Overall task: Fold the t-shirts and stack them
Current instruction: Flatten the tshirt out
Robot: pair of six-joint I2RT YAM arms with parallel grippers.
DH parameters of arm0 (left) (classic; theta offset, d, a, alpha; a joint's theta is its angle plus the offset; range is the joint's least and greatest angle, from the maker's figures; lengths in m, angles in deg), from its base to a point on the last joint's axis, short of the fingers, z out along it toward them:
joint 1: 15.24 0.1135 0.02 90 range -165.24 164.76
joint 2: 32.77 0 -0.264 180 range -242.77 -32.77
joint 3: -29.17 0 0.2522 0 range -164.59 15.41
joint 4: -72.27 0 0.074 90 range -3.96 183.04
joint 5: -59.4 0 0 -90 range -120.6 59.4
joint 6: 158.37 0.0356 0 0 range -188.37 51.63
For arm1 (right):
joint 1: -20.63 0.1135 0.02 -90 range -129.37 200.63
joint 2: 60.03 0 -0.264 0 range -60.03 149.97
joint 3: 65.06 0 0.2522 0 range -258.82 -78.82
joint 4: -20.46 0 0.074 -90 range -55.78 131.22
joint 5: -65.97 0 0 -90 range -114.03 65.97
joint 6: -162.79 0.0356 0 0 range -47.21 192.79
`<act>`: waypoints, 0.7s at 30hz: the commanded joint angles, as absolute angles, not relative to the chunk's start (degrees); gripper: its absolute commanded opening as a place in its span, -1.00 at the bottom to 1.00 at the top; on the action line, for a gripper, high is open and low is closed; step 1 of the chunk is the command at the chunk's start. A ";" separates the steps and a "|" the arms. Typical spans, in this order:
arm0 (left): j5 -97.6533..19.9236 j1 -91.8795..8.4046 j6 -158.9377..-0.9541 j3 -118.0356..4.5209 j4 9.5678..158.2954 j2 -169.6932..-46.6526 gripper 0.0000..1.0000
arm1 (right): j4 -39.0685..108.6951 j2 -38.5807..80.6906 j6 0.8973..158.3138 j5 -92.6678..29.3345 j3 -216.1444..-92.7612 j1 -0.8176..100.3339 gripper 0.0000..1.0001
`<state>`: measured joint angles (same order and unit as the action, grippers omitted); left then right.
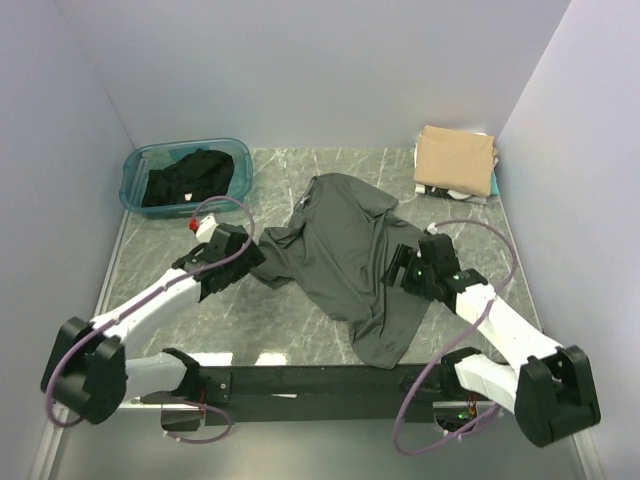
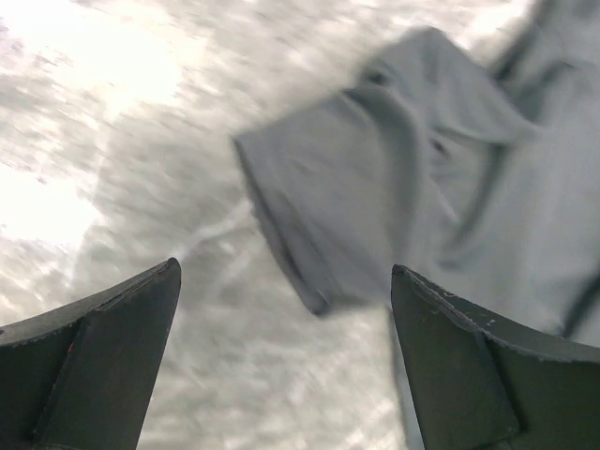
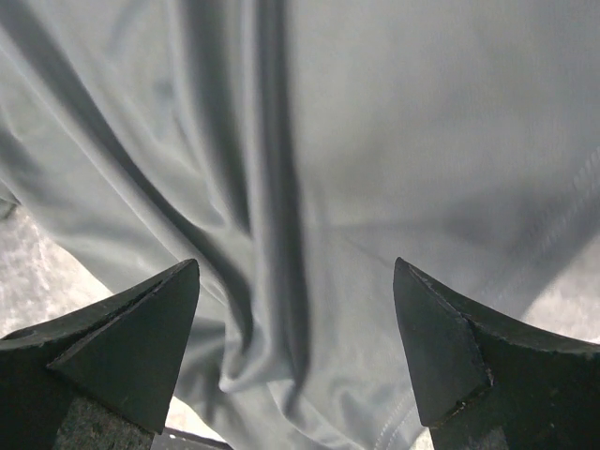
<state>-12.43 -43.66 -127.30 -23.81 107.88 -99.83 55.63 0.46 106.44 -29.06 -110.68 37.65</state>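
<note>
Marble table [image 1: 250, 320], charcoal t-shirt [image 1: 345, 250], left jaws open near its sleeve [image 2: 309, 234], right jaws open over it.

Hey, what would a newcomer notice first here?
A crumpled charcoal-grey t-shirt sprawls across the middle of the table, flanked by the open left end effector near its sleeve and the open right end effector over its body. Far left, a teal tub holds a black t-shirt; far right, a tan t-shirt tops a folded stack.

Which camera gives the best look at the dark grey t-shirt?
The top external view: the whole dark grey t-shirt shows, spread out. The left wrist view shows only one blurred sleeve; the right wrist view only wrinkled cloth close up.
</note>
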 commanded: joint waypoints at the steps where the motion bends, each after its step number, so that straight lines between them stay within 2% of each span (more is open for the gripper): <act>1: -17.31 -38.81 -123.75 -25.11 104.59 -103.42 0.99 | 55.66 -4.21 109.00 -28.68 -107.83 37.86 0.80; 5: -20.84 -35.11 -122.42 -24.84 100.37 -107.81 0.99 | 57.16 -6.41 109.09 -27.89 -106.86 37.95 0.80; 8: -21.64 -34.40 -121.10 -27.21 99.40 -112.30 0.76 | 56.98 -6.76 108.91 -27.98 -106.94 37.94 0.80; 10: -21.38 -34.40 -120.66 -28.79 99.39 -115.20 0.69 | 56.81 -6.85 109.09 -28.16 -106.94 37.86 0.80; 15: -22.42 -34.31 -119.52 -30.82 99.49 -120.56 0.25 | 56.28 -6.41 109.09 -27.81 -106.16 37.86 0.80; 19: -23.40 -34.31 -118.99 -30.82 98.60 -123.03 0.07 | 56.28 -5.71 109.00 -27.28 -106.24 37.95 0.80; 21: -24.09 -34.31 -118.29 -30.73 97.90 -124.17 -0.16 | 55.93 -5.36 108.74 -27.10 -106.42 37.95 0.80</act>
